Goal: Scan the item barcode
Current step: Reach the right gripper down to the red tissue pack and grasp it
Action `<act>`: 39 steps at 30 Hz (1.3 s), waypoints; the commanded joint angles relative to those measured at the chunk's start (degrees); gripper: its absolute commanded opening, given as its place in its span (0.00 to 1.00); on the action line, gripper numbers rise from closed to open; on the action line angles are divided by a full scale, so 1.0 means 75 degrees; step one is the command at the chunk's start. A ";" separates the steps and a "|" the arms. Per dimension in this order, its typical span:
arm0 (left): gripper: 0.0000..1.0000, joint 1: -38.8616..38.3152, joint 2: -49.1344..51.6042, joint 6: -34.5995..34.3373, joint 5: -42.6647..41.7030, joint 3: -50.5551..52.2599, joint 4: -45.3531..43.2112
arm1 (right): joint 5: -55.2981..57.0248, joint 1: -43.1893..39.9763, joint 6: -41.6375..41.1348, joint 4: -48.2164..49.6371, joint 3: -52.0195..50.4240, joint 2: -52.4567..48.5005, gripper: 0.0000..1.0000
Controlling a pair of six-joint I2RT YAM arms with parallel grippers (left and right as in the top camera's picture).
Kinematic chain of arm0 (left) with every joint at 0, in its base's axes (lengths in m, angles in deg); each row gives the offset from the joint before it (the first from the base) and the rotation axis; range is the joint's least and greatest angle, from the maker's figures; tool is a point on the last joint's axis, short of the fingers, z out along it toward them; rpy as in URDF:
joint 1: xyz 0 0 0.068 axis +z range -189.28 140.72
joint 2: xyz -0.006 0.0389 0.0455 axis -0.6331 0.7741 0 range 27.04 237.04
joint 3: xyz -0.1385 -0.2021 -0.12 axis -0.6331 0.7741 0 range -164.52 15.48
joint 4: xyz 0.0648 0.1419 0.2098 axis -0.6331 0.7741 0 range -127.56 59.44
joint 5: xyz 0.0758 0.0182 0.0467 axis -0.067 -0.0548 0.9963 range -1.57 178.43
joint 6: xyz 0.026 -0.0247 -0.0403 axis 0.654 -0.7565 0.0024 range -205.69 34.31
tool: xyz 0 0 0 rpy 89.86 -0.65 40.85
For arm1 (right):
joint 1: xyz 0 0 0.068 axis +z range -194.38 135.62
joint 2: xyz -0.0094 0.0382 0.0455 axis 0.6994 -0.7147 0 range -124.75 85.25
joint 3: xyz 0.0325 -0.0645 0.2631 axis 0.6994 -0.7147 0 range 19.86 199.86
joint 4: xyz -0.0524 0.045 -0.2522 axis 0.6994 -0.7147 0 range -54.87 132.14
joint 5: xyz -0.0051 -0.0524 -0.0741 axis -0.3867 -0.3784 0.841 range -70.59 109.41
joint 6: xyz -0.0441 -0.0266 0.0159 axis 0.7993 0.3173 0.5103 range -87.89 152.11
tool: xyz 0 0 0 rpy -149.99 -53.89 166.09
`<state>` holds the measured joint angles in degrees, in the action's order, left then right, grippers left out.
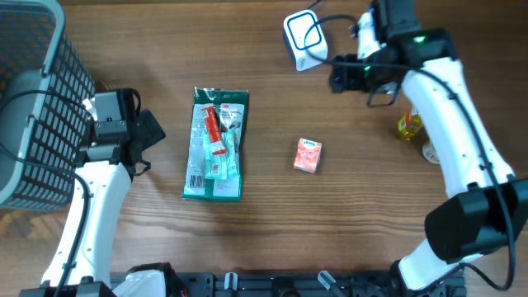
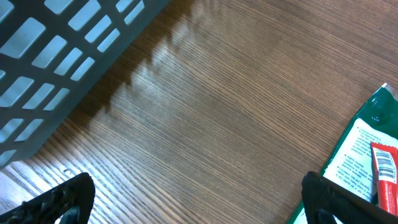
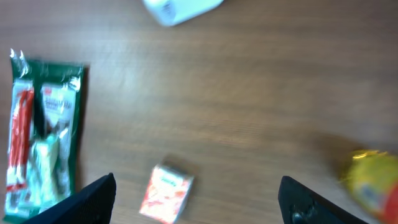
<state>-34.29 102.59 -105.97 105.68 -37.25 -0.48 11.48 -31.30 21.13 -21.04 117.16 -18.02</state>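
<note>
A white barcode scanner (image 1: pixel 304 37) lies at the back of the table, its edge showing at the top of the right wrist view (image 3: pixel 180 9). A small pink box (image 1: pixel 308 155) rests mid-table, blurred in the right wrist view (image 3: pixel 166 194). A green packet (image 1: pixel 216 144) holding a red tube lies left of it (image 3: pixel 43 143) (image 2: pixel 367 155). My right gripper (image 1: pixel 340 76) (image 3: pixel 196 183) hovers open just right of the scanner, holding nothing. My left gripper (image 1: pixel 148 132) (image 2: pixel 196 186) is wide open over bare wood, left of the packet.
A grey mesh basket (image 1: pixel 33 99) (image 2: pixel 62 56) stands at the left edge, close to the left of the left gripper. A yellow item (image 1: pixel 408 125) (image 3: pixel 373 177) sits at the right, beside the right arm, with a small round thing (image 1: pixel 431 152) near it.
</note>
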 commanded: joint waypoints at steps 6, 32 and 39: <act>1.00 0.0035 0.0041 0.0012 0.0020 0.0032 -0.0023 | -0.0274 0.1142 -0.1810 0.1582 -0.3005 0.0020 0.84; 1.00 0.0035 0.0041 0.0012 0.0020 0.0032 -0.0023 | -0.1020 0.1037 -0.3165 0.2961 -0.4782 0.0449 0.25; 1.00 0.0035 0.0041 0.0012 0.0020 0.0032 -0.0023 | -0.0982 0.1110 -0.3366 0.3535 -0.5225 0.0449 0.24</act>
<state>-34.29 102.59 -105.97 105.68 -37.25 -0.48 4.42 -23.15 -2.63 4.33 79.24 -15.76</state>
